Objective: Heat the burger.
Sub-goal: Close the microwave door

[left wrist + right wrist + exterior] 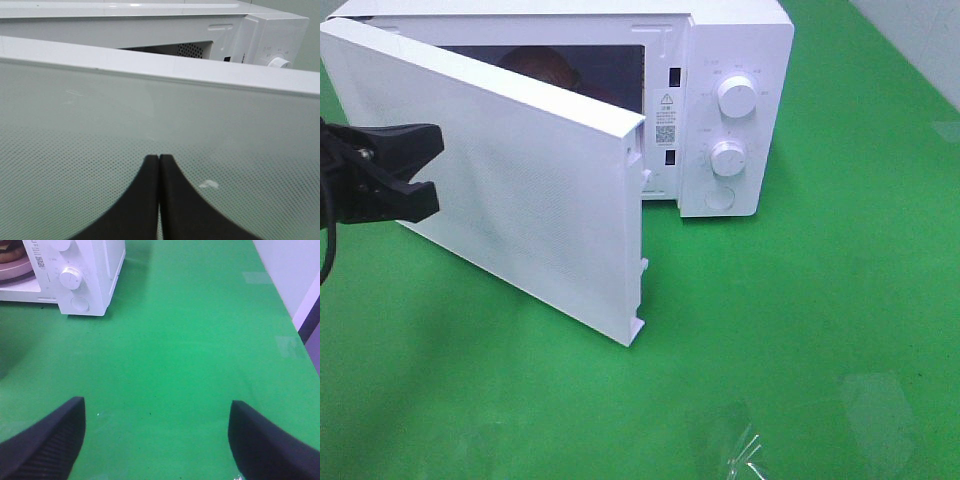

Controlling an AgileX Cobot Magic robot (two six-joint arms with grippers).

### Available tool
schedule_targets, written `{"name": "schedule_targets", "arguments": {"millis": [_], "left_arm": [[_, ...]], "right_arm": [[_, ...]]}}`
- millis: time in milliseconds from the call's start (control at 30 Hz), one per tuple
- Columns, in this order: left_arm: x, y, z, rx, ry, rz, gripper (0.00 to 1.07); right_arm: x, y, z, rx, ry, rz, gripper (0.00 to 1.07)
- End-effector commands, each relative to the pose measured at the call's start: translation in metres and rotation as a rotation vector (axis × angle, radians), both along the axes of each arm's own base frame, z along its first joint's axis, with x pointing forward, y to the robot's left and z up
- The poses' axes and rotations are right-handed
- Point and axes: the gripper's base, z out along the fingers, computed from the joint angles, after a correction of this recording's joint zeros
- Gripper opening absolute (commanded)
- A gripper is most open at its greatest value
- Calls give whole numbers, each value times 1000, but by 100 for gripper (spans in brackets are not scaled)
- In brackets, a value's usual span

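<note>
surface: green mat (pixel 800 330) under white microwave (pixel 740 40) (door (pixel 520 200) ajar) | wall (pixel 285 270) pale | left gripper (pixel 158 159) pinched closed | right gripper (pixel 156 407) wide, empty

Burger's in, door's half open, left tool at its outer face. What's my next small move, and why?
Probably push the door shut with the left tool. The burger already sits inside the microwave, the door stands ajar, and the shut tool is at its outer face.
</note>
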Motion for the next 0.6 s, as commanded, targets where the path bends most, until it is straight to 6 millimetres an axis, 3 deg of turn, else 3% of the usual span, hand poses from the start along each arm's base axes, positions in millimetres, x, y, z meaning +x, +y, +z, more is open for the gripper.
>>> {"name": "schedule_targets", "arguments": {"millis": [33, 67, 133, 233, 300, 600], "left_arm": [[7, -14, -1, -3, 14, -25, 0], [7, -14, -1, -3, 14, -25, 0], [12, -34, -7, -4, 37, -67, 0], [14, -39, -9, 0, 42, -78, 0], [18, -59, -15, 11, 46, -108, 0], [33, -89, -20, -20, 54, -63, 0]], "right_arm": [[-4, -1, -1, 2, -22, -10, 76], [-4, -1, -1, 2, -22, -10, 76], [-4, -1, -1, 2, -22, -10, 76], [-4, -1, -1, 2, -22, -10, 76], [-4, -1, -1, 2, -22, -10, 76], [-4, -1, -1, 2, -22, -10, 76]]}}
